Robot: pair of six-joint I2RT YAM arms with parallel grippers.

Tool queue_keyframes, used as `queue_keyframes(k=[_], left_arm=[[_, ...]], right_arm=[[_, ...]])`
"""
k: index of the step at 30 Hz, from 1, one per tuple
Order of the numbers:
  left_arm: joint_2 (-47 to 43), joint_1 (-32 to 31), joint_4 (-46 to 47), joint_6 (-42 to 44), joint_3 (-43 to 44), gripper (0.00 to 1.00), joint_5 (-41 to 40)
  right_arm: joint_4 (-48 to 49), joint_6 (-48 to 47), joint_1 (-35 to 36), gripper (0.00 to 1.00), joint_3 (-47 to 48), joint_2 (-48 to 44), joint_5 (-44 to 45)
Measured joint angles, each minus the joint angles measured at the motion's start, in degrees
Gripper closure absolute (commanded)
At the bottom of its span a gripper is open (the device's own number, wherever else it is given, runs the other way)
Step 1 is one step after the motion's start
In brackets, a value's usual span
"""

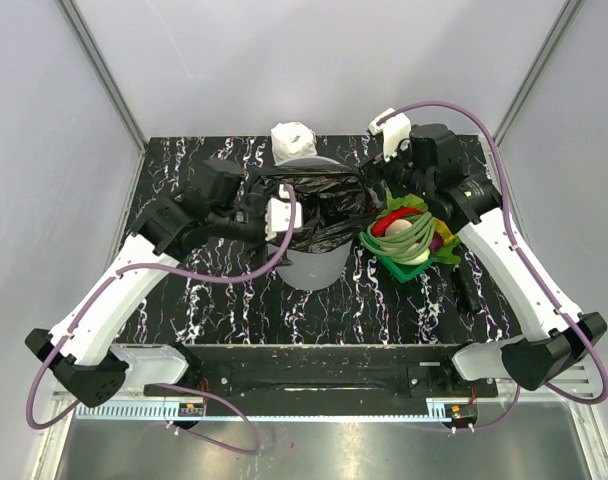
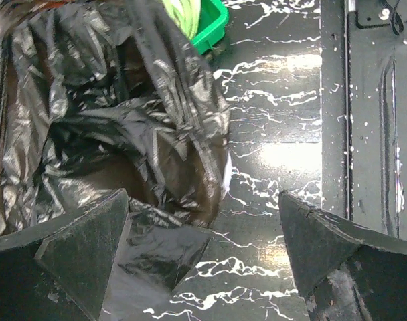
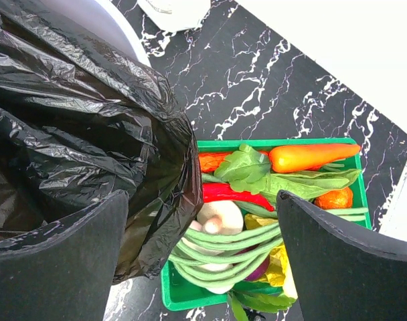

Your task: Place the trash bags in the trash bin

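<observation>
The bag (image 1: 319,205) drapes over the bin (image 1: 314,270). The left gripper (image 2: 203,204) gapes at its 8 o'clock edge, the right gripper (image 3: 202,200) at 2 o'clock.

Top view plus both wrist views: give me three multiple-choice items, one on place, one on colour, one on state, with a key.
1. Seen from above, where does the green basket stand relative to the trash bin?
A. to its left
B. to its right
C. inside it

2. What colour is the trash bag?
A. white
B. blue
C. black

3. How do the jaws of the left gripper and right gripper stand?
A. both open
B. both shut on the bag
C. one open, one shut

Key:
1 B: the basket sits beside the bin on the right arm's side.
2 C: glossy black film lies over the bin's mouth.
3 A: each wrist view shows a wide gap between its jaws.
</observation>
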Motion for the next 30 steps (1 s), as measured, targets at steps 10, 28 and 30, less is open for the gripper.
queue_keyframes(k=[10, 28, 30], left_arm=[[1.53, -9.6, -0.09, 3.65, -1.07, 0.19, -8.48], [-0.04, -11.89, 3.43, 4.83, -5.97, 0.62, -15.89], [-0.52, -12.07, 3.82, 5.2, -6.12, 0.63, -16.2]], right_arm=[[-0.22, -0.04, 0.0, 0.03, -0.5, -0.44, 0.02], [-0.61, -0.07, 0.0, 0.03, -1.64, -0.46, 0.07], [-0.61, -0.07, 0.0, 0.03, -1.64, -0.46, 0.04]])
